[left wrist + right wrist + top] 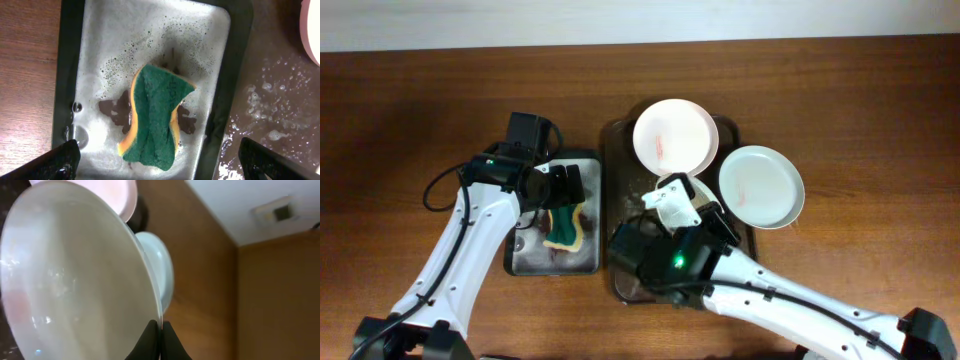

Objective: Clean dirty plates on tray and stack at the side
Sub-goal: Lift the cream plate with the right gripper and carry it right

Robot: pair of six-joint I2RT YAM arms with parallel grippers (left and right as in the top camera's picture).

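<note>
The third of the round shallow plates, a white one [75,280], is tilted up on edge above the middle of the large dark brown rectangular tray [623,185]. The right gripper [159,335] has its jaws closed on the lower rim. In the right wrist view the plate's glossy face fills about the left half of the picture, with a faint pinkish patch low on its left side.

A second white plate [672,137] lies flat at the far end of the tray and carries a thin reddish smear. The pale mint green plate [761,186] lies to its right. It rests over the tray's right rim, so part of it overhangs the brown wooden table [420,100]. These two plates sit just beside each other; whether their rims touch cannot be told. The tray floor is wet, with flecks of white foam near its left wall.

Just beside the tray on the left stands a smaller black tray [67,75] holding grey soapy water. A wavy sponge [155,120], green scouring side up with a yellow-orange layer beneath, lies in its middle.

The left gripper [565,192] hangs over this sponge. Its jaws are spread wide, with one black fingertip [65,160] on each side, and neither touches the sponge.
</note>
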